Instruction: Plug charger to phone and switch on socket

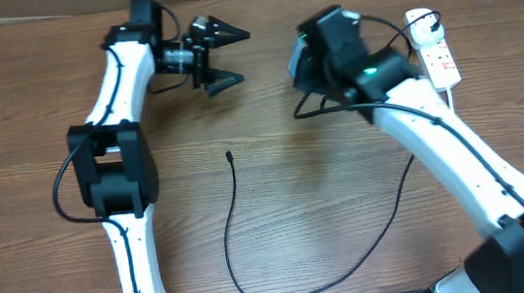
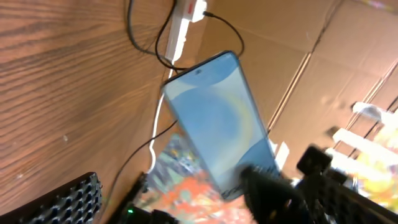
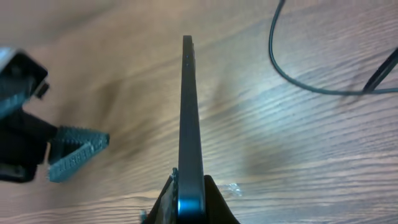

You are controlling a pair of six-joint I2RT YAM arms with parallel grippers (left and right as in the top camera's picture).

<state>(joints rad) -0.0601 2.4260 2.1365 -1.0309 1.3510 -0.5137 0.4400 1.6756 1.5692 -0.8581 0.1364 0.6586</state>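
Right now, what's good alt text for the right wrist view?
A slim black-edged smartphone, seen edge-on, is clamped in the right gripper over a brown wooden table. The open left gripper sits at left, and a thin black cable loops at upper right.

Soft light is falling from above; glare is sheening the table [image 3: 261,143]; my left wrist's background is blurring badly.

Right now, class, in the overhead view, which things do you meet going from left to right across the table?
Left gripper → phone → socket. The charger is left out: its cable spans much of the middle, so it has no single place in the order.
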